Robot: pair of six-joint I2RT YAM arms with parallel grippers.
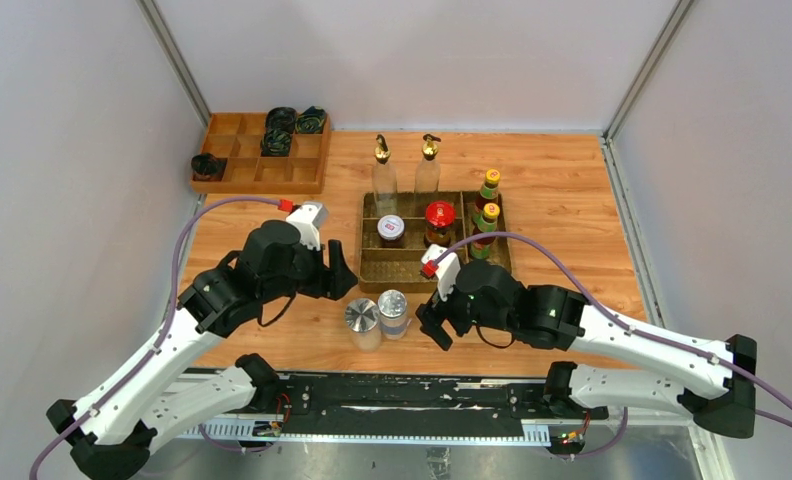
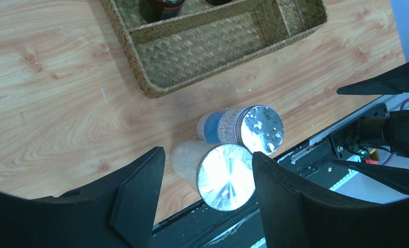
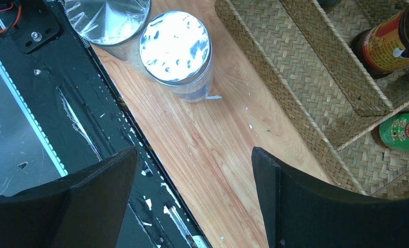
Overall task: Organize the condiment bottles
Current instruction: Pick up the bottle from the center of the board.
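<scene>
- Just in front of the woven tray (image 1: pixel 402 283), between it and the surface's near edge, the plain shaker (image 1: pixel 361 318) and the blue-labelled shaker (image 1: pixel 393 305) stand upright, side by side, the labelled one nearer the tray.
- My left pincer (image 1: pixel 338 272) hangs wide and empty off the tray's front-left corner. Only its wrist view shows the plain shaker's lid lying between the fingers.
- My right pincer (image 1: pixel 434 330) gapes wide too, holding nothing, before the tray's front wall.
- Overhead alone gives me the white and red lids of the jars inside the tray, and the clear bottles (image 1: pixel 383 165) at its rear rim.
- From the right wrist I get sauce bottles (image 3: pixel 393 44) in the tray's compartments, and a bare strip of wood between the tray's wall and the black rail (image 3: pixel 63 88).
</scene>
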